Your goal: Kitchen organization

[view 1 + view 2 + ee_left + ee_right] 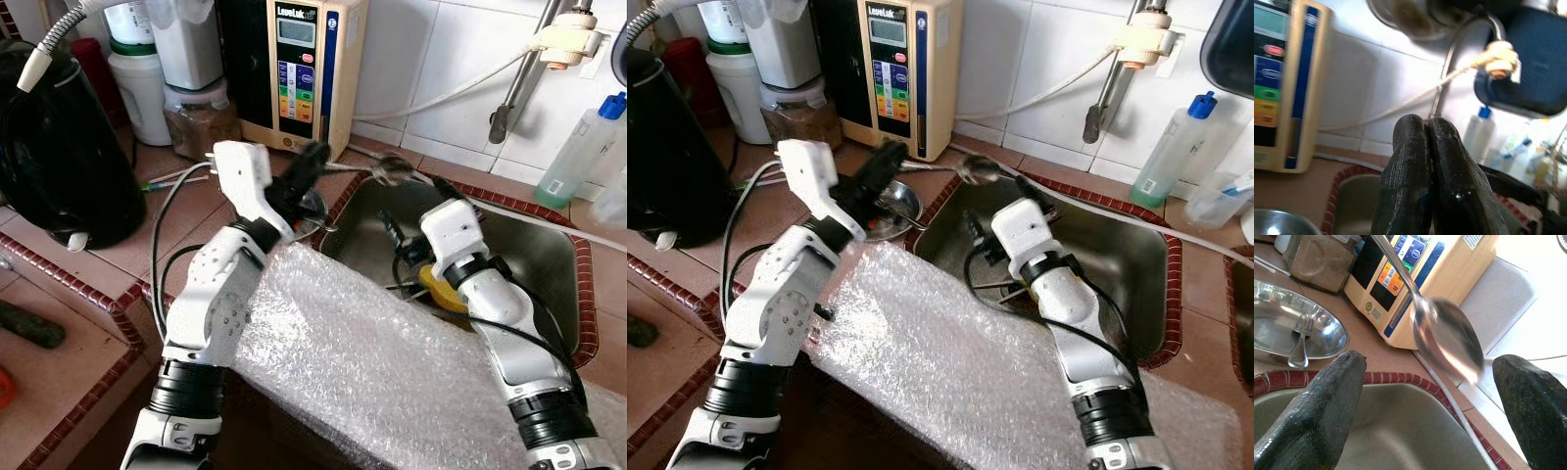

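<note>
Spoon (384, 168) in left pincer (312, 155); cream appliance (302, 69) reads "LeveLuk".

The sink (549, 257) is showing dull brushed steel, while the spoon (1449, 340) and the shallow bowl (1283, 330) are gleaming as polished metal, the fork (1300, 345) in it likewise. Bubble wrap (392, 362) is lying as clear, knobbly plastic. The bench (108, 294) is showing matt terracotta tile, the wall (441, 59) glossy white tile. The right gripper (1430, 396) fingers (1317, 406) are looking rough, matt black and rubbery; the arm shells (216, 304) are shining as smooth silver-white plastic.
</note>
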Available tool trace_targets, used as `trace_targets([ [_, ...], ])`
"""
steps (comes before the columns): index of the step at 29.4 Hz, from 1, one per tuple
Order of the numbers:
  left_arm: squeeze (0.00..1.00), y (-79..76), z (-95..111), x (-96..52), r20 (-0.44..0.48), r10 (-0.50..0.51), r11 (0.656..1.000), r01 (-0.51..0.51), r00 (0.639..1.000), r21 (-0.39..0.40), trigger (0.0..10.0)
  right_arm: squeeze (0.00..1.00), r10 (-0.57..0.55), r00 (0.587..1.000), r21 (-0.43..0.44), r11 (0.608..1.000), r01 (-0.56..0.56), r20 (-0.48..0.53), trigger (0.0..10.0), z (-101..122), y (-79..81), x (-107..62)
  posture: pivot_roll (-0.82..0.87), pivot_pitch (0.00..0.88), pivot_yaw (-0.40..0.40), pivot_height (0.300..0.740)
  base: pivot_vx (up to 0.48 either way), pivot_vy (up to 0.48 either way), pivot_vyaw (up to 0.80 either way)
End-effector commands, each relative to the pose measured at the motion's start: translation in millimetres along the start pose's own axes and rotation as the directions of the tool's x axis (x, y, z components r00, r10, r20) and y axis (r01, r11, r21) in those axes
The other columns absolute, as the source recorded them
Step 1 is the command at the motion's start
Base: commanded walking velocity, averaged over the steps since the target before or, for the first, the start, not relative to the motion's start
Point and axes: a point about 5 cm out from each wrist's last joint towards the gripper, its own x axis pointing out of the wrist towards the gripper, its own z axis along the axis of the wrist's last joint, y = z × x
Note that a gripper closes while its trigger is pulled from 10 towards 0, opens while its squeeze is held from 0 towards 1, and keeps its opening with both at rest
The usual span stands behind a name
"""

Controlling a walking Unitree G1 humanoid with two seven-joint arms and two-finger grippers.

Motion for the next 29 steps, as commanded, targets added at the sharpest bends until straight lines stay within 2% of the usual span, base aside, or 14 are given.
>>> trace_targets([
  [1,0.00,-6.7,-2,0.7,-0.015,-0.036,0.999,0.037,0.999,0.017,0.0,0.00,0.004,0.999,-0.042,0.999,-0.002,0.037,10.0,7,0.4,3.0,0.03,0.000,-0.013,0.740,0.000,0.000,0.00],
  [10,0.00,-17.8,-17,2.3,-0.064,-0.082,0.997,0.082,0.995,0.004,0.0,0.00,0.014,0.995,-0.082,0.997,-0.006,0.098,10.0,15,11.4,6.9,0.03,0.000,-0.008,0.740,0.000,0.000,0.00],
  [15,0.00,-21.4,-20,2.3,-0.073,-0.094,0.996,0.094,0.993,-0.005,0.0,0.00,0.001,0.994,-0.067,0.998,0.006,0.106,10.0,16,13.3,8.9,0.03,0.000,-0.006,0.740,0.000,0.000,0.00],
  [16,0.00,-22.4,-21,2.1,-0.075,-0.096,0.995,0.096,0.993,-0.008,0.0,0.00,0.000,0.994,-0.064,0.998,0.007,0.109,7.0,16,14.3,10.1,0.03,0.000,-0.007,0.740,0.000,0.000,0.00],
  [18,0.00,-22.4,-21,2.1,-0.075,-0.096,0.995,0.096,0.993,-0.008,0.0,0.00,0.000,0.994,-0.064,0.998,0.007,0.109,7.0,16,14.3,10.1,0.03,0.000,-0.007,0.740,0.000,0.000,0.00],
  [19,0.00,-23.3,-21,1.9,-0.077,-0.098,0.995,0.097,0.992,-0.009,0.0,0.00,0.000,0.994,-0.062,0.998,0.007,0.110,1.3,17,15.5,11.5,0.03,0.000,-0.008,0.740,0.000,0.000,0.00],
  [20,0.00,-23.3,-21,1.9,-0.077,-0.098,0.995,0.097,0.992,-0.009,0.0,0.00,0.000,0.994,-0.062,0.998,0.007,0.110,1.3,17,15.5,11.5,0.03,0.000,-0.008,0.740,0.000,0.000,0.00],
  [21,0.00,-24.1,-22,1.7,-0.078,-0.098,0.995,0.098,0.992,-0.009,0.0,0.00,0.003,0.994,-0.059,0.998,0.004,0.108,0.0,16,17.9,13.7,0.03,0.000,-0.011,0.740,0.000,0.000,0.00],
  [29,0.00,-22.9,-22,0.4,-0.080,-0.091,0.996,0.091,0.993,-0.007,0.0,0.00,-0.006,0.999,-0.012,1.000,0.007,0.034,0.0,2,19.1,11.9,0.03,0.000,-0.011,0.740,0.000,0.000,0.00],
])
